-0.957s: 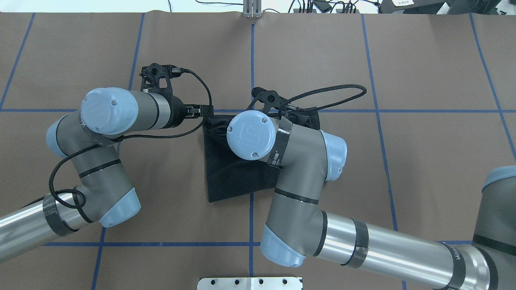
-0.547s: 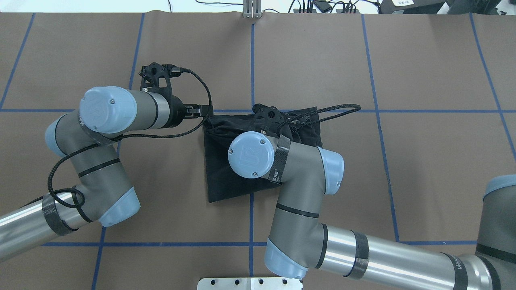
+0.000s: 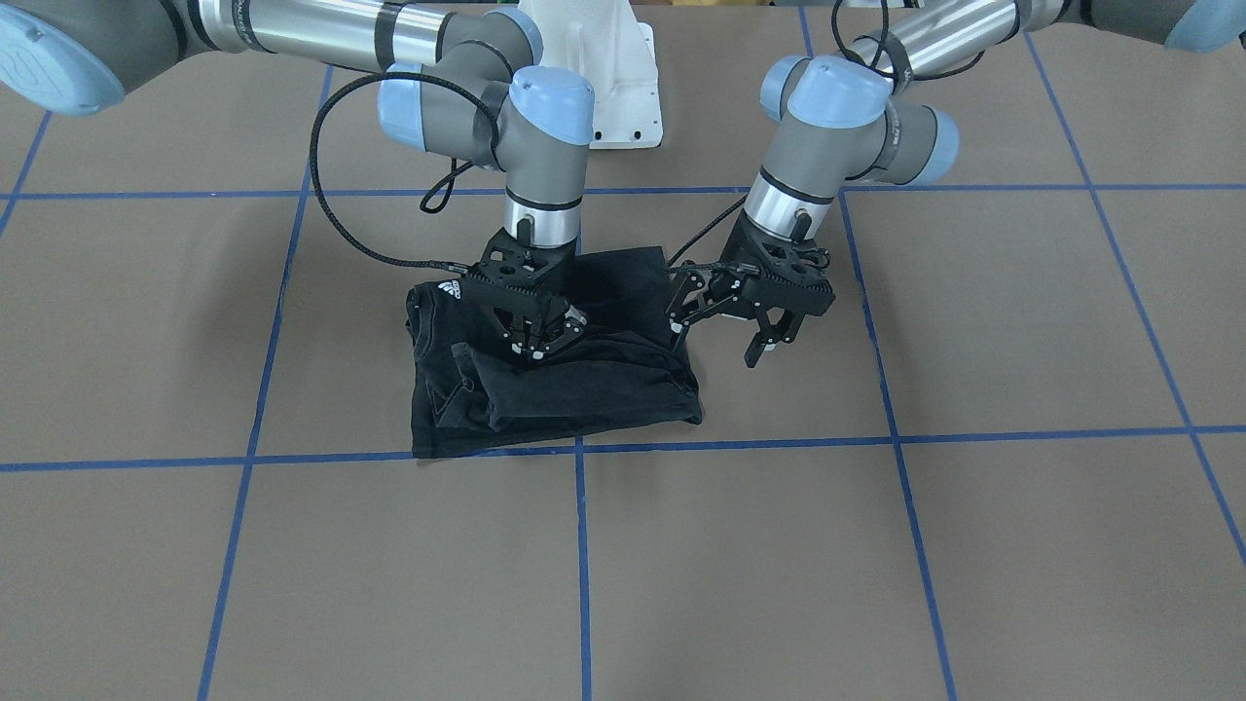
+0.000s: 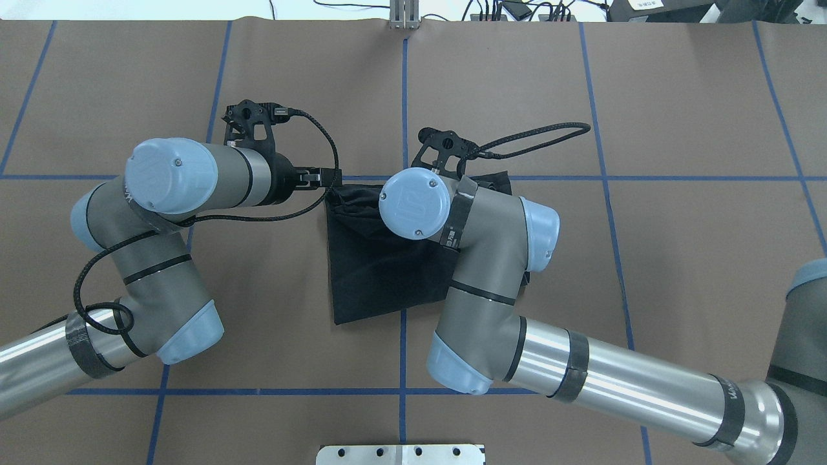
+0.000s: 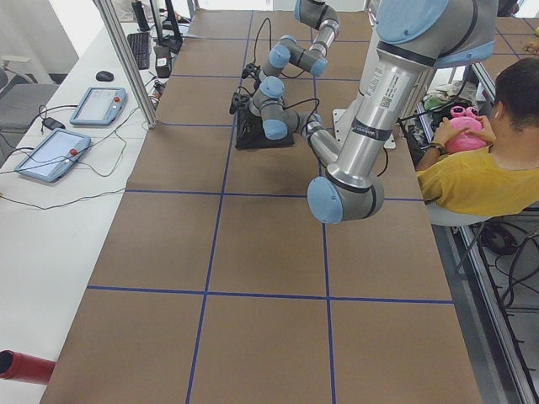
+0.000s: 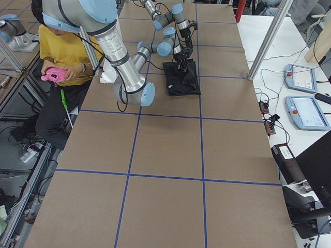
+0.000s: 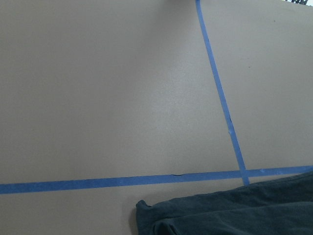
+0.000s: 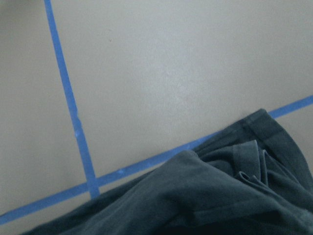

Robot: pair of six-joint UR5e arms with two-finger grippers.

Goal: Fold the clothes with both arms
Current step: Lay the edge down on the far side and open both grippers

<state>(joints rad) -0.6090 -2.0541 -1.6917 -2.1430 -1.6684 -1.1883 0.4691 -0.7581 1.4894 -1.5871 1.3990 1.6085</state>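
The left gripper (image 3: 723,336) hangs with its jaws spread wide and nothing between them, just off the black T-shirt (image 3: 584,394) at its 3 o'clock edge as the front-facing camera sees it. The right gripper (image 3: 538,341) stands over the garment's middle, a little toward 12 o'clock. Its fingers are drawn near each other with the tips at a raised crease, and I cannot tell whether they pinch cloth.

The shirt lies as a compact, rumpled rectangle near the centre of the paper-covered table (image 3: 876,545), its small white logo (image 3: 448,288) at the 10 o'clock corner. The top layer is bunched.

The folding looks well advanced. The step in hand seems to be settling the top layer. Next, the right gripper likely opens, while the left one stays open and raised off the shirt.
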